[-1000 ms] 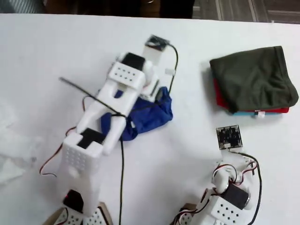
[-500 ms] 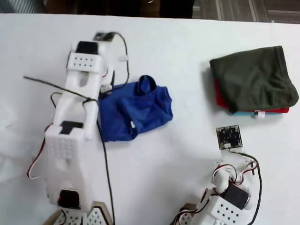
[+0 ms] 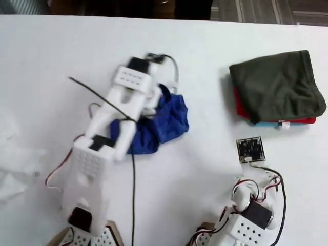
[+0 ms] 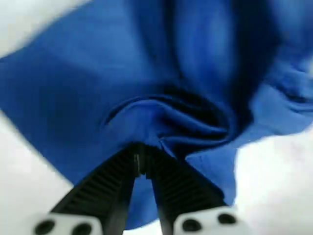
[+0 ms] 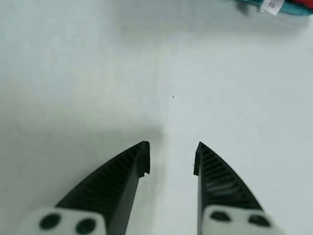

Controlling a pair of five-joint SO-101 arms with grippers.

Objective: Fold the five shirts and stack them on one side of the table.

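A crumpled blue shirt (image 3: 166, 120) lies mid-table, partly under my left arm. My left gripper (image 3: 154, 101) sits over the middle of the shirt. In the left wrist view its fingers (image 4: 117, 181) are shut on a bunched fold of the blue shirt (image 4: 186, 73). At the right side of the table a folded olive shirt (image 3: 277, 84) tops a stack, with a red shirt (image 3: 245, 110) and a teal shirt (image 3: 266, 124) under it. My right gripper (image 5: 171, 152) hangs open over bare table, near the teal shirt's edge (image 5: 293, 10).
The right arm's base (image 3: 248, 215) is folded up at the table's near right corner. Something pale and crumpled (image 3: 13, 169) lies at the left edge. The table's far edge (image 3: 154, 18) runs along the back.
The left arm swung left, drawing the blue shirt out flatter, then came back right; the shirt is bunched up again under it. The right arm and the stack kept still.
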